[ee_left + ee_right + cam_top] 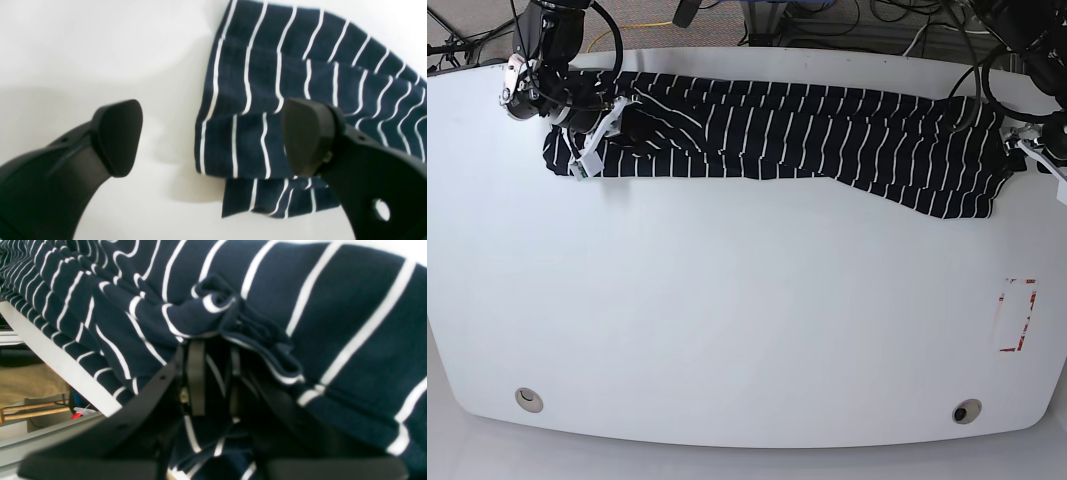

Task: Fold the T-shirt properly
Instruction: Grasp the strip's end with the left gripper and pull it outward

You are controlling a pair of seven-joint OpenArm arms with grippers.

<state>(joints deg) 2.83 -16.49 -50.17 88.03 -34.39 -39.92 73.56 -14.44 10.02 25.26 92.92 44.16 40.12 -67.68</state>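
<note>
The T-shirt (827, 135), dark navy with thin white stripes, lies stretched in a long band across the far side of the white table (747, 320). My right gripper (215, 348) is shut on a bunched fold of the shirt (213, 303) at the band's left end, which in the base view is by the gripper (623, 126). My left gripper (210, 136) is open well above the table at the band's right end. One of its fingers (116, 136) is over bare table; the other hovers over a layered shirt corner (253, 100). Nothing is between them.
A red-outlined rectangle (1017, 315) is marked on the table near its right edge. Two round holes (527, 399) (967, 411) sit near the front edge. Cables lie on the floor behind the table. The table's edge (56, 363) shows in the right wrist view.
</note>
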